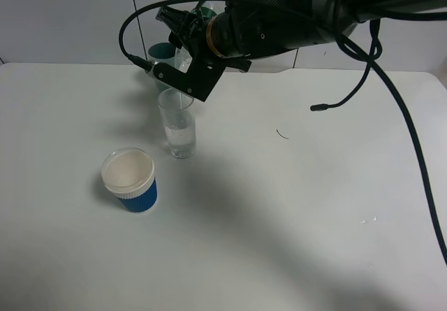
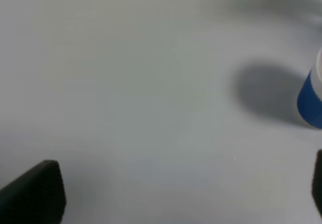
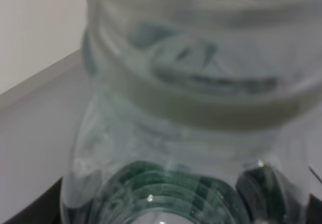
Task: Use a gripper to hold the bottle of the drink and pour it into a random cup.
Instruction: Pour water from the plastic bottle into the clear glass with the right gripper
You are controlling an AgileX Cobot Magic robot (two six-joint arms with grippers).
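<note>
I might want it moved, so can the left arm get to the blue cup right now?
Probably yes: the blue cup stands alone on bare table near the open left gripper, nothing between them.

From high up we look steeply down on the whole white table (image 1: pixel 293 241). Left wrist sits low over the tabletop; we share only the blue cup (image 1: pixel 130 182), lower left in the high view. Right wrist: almost against the bottle (image 3: pixel 201 108).

On the left half of the table (image 1: pixel 314 220), the glass (image 1: pixel 179 133) is standing toward the far edge, the wide-rimmed cup (image 1: pixel 129 179) sitting nearer and leftward, another cup (image 1: pixel 160 51) standing behind the glass, the bottle (image 3: pixel 201 108) hanging above it.
</note>
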